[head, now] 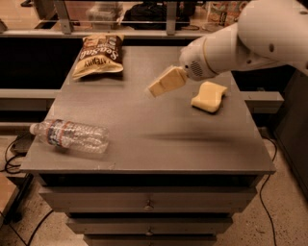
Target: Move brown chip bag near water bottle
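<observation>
Near left edge of table [159, 149], water bottle [72, 136] on its side; mid-table, gripper [166, 81] above the top, open or closed cannot tell; sponge [209, 96] near it. Far left, brown chip bag [98, 55] flat, well apart from bottle; best approached squarely over its middle.

My arm [260, 38] runs off the top and right edges, so I can't see its base. The gripper [166, 81] hangs over the middle of the table [159, 144], its far side hidden from me. The bottle [72, 136] has a label [60, 130] too small to read. The bottom edge crops the lowest drawer [149, 238]; the top edge crops the clutter [103, 9] behind.
</observation>
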Controlling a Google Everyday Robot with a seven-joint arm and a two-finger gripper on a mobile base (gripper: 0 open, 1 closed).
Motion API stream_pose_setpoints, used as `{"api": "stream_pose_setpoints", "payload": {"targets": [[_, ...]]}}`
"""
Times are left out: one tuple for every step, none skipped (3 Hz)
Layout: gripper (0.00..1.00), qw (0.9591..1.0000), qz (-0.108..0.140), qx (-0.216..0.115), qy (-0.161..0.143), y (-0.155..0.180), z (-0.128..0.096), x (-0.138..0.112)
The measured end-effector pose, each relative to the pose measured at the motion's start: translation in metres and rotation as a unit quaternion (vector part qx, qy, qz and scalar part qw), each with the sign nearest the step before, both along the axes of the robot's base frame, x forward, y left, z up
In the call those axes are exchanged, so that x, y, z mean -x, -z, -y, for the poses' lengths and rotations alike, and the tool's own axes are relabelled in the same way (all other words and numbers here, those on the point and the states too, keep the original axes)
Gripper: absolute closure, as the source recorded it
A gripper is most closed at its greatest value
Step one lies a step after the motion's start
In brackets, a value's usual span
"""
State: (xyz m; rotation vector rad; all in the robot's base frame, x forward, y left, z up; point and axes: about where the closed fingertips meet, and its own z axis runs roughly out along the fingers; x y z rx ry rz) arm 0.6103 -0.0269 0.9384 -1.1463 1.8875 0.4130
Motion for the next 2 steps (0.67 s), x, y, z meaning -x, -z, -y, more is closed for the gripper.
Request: {"api": "stream_pose_setpoints", "payload": {"targets": [[0.0,0.9998,-0.013,-0.012,-0.01,0.009,-0.027,-0.028],[0.0,0.999,-0.02,-0.02,-0.034,0.014,-0.061,-0.05]]}}
